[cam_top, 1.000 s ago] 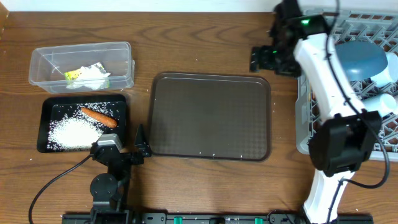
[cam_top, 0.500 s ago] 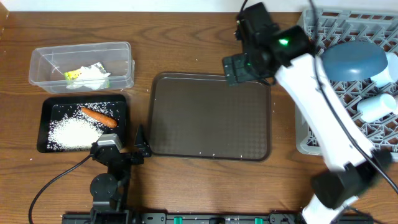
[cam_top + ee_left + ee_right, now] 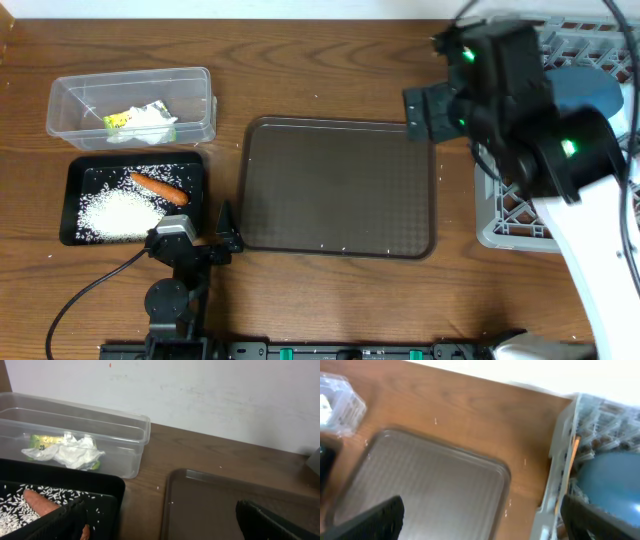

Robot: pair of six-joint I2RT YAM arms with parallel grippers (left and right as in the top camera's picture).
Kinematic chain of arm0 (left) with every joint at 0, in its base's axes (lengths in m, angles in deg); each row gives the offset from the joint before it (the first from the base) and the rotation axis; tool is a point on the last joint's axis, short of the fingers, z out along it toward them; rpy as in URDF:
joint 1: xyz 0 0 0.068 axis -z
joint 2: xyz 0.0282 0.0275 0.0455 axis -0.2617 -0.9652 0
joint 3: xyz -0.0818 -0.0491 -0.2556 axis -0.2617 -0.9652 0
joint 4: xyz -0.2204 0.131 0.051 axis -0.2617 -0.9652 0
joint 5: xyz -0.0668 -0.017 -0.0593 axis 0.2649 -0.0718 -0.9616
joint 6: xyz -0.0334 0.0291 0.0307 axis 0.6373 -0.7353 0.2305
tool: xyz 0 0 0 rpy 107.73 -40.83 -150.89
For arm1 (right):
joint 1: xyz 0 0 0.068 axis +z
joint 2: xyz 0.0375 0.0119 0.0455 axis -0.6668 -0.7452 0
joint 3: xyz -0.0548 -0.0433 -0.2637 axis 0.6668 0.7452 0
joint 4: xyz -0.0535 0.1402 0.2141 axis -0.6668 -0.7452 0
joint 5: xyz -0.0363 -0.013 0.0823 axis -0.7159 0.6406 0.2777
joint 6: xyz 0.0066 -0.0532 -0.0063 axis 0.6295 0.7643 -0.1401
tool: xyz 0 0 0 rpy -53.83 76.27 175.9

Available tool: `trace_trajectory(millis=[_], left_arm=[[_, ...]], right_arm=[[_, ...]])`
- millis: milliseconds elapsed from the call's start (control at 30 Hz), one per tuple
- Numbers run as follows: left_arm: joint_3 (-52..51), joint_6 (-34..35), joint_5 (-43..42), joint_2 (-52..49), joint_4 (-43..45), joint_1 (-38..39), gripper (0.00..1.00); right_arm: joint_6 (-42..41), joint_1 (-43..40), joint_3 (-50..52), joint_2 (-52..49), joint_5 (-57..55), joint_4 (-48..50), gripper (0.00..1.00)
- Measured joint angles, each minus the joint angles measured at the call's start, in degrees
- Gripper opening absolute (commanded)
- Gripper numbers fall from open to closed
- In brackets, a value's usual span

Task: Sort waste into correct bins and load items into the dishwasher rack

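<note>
The left fingers (image 3: pixel 57 521) are spread wide and empty, low over the wooden surface (image 3: pixel 330 60) between the shallow black rectangular tray (image 3: pixel 68 200) and the brown serving tray (image 3: pixel 340 190). Loose white rice (image 3: pixel 118 213) and a small orange stick (image 3: pixel 158 187) lie in the black tray. A yellow-green wrapper (image 3: pixel 118 121) and white paper (image 3: pixel 152 124) lie in the clear plastic tub (image 3: pixel 205 95). The right fingers (image 3: pixel 370 520), wide and empty, hang above the brown tray's far right corner, beside the grey lattice rack (image 3: pixel 500 215) holding a dark-blue round bowl (image 3: pixel 605 480).

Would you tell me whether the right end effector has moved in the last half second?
Yes. The right end effector has swung right along the tray's far edge, back toward the rack.
</note>
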Motion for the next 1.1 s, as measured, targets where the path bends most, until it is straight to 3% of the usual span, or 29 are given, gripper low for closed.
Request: trace_trajectory(millis=[267, 567, 867, 1100], left_arm=[[0.1, 0.0, 0.0, 0.0, -0.2, 0.0, 0.98], [0.2, 0.0, 0.0, 0.0, -0.3, 0.0, 0.98], [0.2, 0.0, 0.0, 0.0, -0.3, 0.0, 0.98], [0.2, 0.0, 0.0, 0.0, -0.3, 0.0, 0.98]], right_arm=[[0.3, -2.9, 31.5, 18.4, 2.8, 25.6, 0.99], [0.6, -12.5, 65.4, 44.1, 9.7, 53.4, 0.99], [0.4, -18.8, 86.3, 67.7, 12.5, 63.3, 0.99], [-2.1, -23.2, 93.4, 77.8, 12.8, 64.1, 0.99]])
